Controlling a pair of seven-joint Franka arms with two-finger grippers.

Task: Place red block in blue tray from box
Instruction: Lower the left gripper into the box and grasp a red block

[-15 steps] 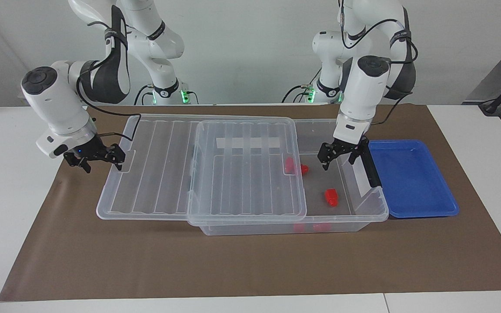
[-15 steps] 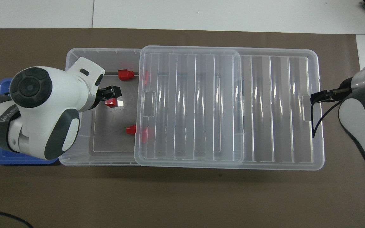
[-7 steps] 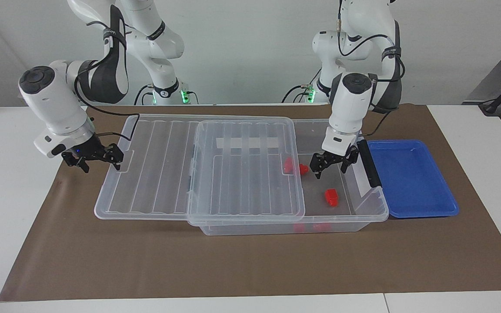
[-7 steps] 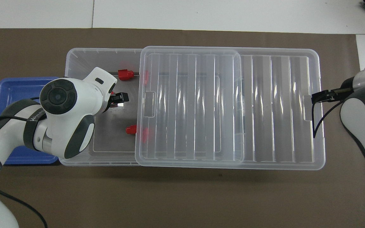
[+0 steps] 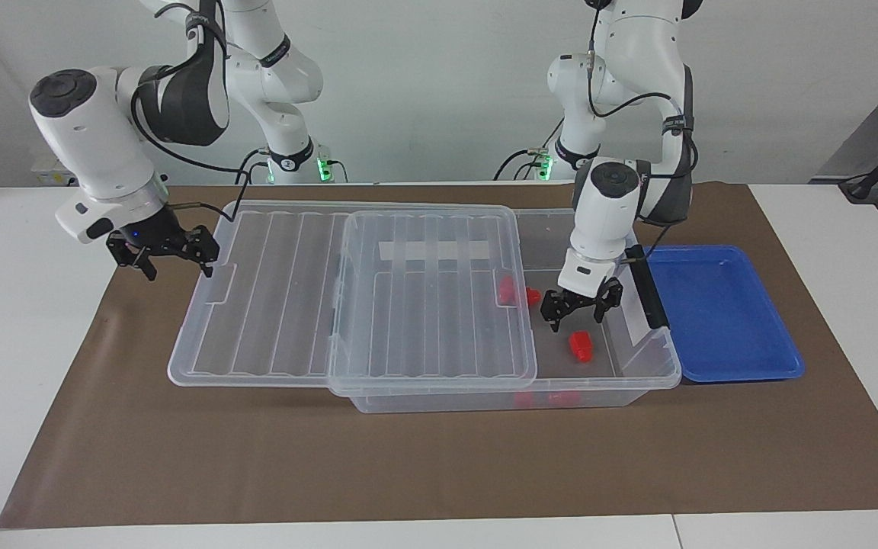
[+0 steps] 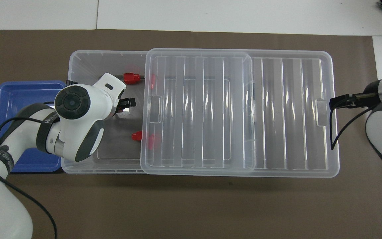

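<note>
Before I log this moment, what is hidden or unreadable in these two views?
- Overhead view: the left gripper and the red block under it are covered by the left arm's wrist.
- Both views: the red pieces under the lid are blurred by its ribs.
- Overhead view: part of the blue tray is covered by the left arm.

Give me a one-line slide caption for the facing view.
Open left gripper descends inside the box above the red block; open right gripper rises by the slid-aside lid; blue tray empty.
</note>
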